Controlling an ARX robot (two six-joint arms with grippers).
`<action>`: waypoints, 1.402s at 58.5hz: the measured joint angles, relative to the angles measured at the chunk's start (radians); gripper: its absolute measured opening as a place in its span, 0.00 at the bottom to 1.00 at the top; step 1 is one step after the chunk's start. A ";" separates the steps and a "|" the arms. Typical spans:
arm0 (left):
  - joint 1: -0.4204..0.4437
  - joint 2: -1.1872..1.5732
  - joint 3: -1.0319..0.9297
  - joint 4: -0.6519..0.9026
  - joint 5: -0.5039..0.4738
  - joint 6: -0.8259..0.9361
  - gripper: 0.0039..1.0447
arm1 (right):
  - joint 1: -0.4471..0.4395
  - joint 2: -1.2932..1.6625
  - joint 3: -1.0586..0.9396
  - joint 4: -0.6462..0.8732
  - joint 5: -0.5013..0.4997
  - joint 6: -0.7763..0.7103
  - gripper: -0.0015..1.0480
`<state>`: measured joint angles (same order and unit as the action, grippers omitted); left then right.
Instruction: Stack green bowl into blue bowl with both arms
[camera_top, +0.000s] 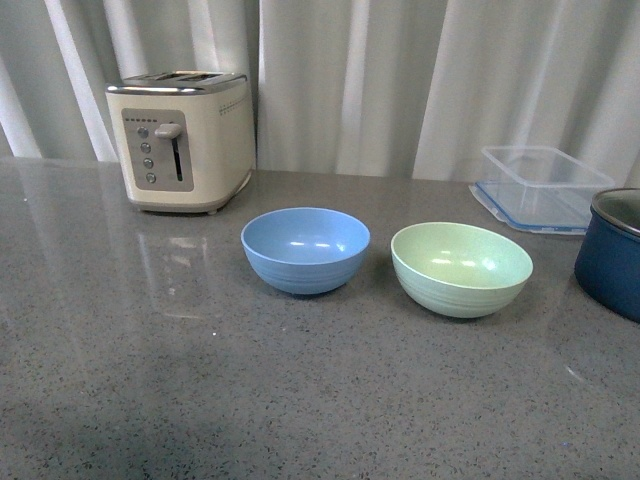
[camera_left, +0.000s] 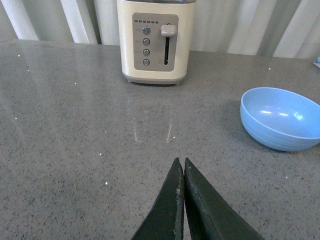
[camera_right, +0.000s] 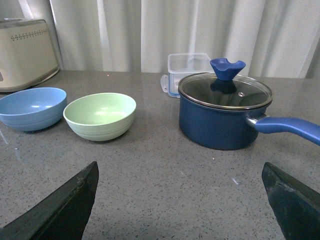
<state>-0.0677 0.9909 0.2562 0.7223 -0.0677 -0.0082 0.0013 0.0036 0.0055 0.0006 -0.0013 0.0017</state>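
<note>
The blue bowl and the green bowl stand upright side by side on the grey counter, apart, both empty. Neither arm shows in the front view. In the left wrist view my left gripper is shut and empty above bare counter, with the blue bowl some way off. In the right wrist view my right gripper is open wide and empty over the counter, short of the green bowl and the blue bowl.
A cream toaster stands at the back left. A clear plastic container and a dark navy pot with glass lid stand right of the green bowl. White curtains hang behind the counter.
</note>
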 joint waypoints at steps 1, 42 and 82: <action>0.008 -0.006 -0.005 0.000 0.013 0.000 0.03 | 0.000 0.000 0.000 0.000 0.000 0.000 0.90; 0.066 -0.409 -0.216 -0.190 0.065 0.001 0.03 | 0.000 0.000 0.000 0.000 0.000 0.000 0.90; 0.066 -0.709 -0.235 -0.436 0.067 0.001 0.03 | 0.000 0.000 0.000 0.000 0.000 0.000 0.90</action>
<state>-0.0017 0.2817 0.0208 0.2863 -0.0006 -0.0074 0.0013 0.0036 0.0055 0.0006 -0.0013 0.0017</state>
